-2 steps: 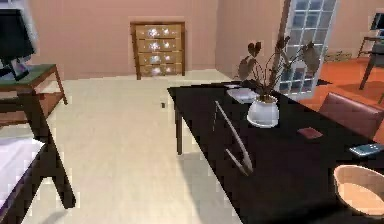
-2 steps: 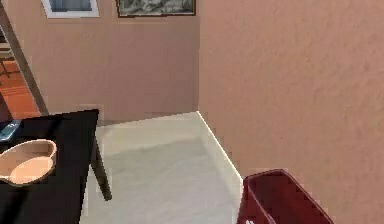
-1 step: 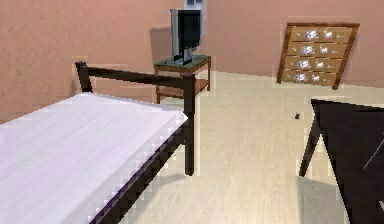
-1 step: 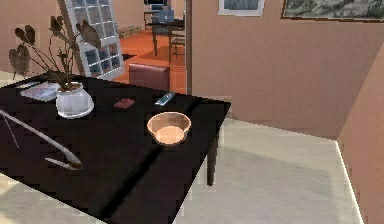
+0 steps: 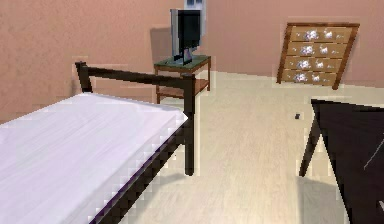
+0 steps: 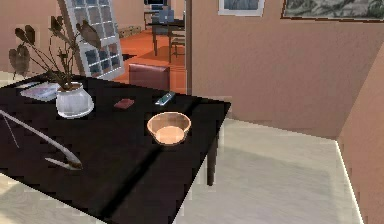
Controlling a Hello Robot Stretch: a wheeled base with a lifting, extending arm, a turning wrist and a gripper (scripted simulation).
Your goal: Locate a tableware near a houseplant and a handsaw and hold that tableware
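- One tan bowl (image 6: 169, 128), round and upright, stands on the dark surface (image 6: 120, 165) toward its right-hand edge in the arm side view. This is the tableware of the task.
- Houseplant (image 6: 72, 98): broad dull leaves rising from a pale rounded pot. It stands on the same surface, left of the bowl and farther back, apart from it.
- Long thin grey tool (image 6: 40, 140), lying flat near the arm side view's left edge, in front of the houseplant. Whether it is a handsaw cannot be told.
- Between plant and bowl, toward the far edge, lie a small dark red item (image 6: 124, 103) and a slim remote-like item (image 6: 164, 98).
- Flat book-like item (image 6: 40, 91) lies just left of the pot.
- Beyond the surface stands a red-brown chair (image 6: 150, 75), with a glass-paned door (image 6: 100, 40) behind it. Two framed pictures (image 6: 243, 6) hang on the pink wall.
- Forward view: a bed (image 5: 90, 140) with pale mattress and dark frame is at the left. A television (image 5: 187, 35) is on a small stand (image 5: 183, 68) by the far wall. A wooden dresser (image 5: 317, 52) is at the upper right.
- Hand: state cannot be told from these views.
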